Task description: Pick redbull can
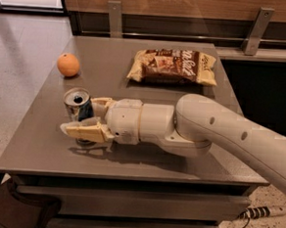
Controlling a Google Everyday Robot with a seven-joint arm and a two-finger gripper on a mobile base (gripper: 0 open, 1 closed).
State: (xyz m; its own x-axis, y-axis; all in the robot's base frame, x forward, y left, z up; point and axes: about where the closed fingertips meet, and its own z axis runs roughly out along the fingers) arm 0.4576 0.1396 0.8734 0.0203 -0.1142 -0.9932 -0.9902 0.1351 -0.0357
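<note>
The redbull can [78,105] stands upright on the grey table [38,143] at the front left, its silver top with the dark mouth hole showing. My gripper [80,115] reaches in from the right and is half open and closing, with the can between its cream fingers. The near finger [85,131] crosses in front of the can's lower part. The far finger [103,102] lies behind the can on its right. The can is still resting on the table.
An orange fruit [68,64] sits at the back left of the table. A brown and yellow snack bag [173,65] lies at the back middle. My white arm [215,135] crosses the right half of the table. A wooden wall with metal brackets runs behind.
</note>
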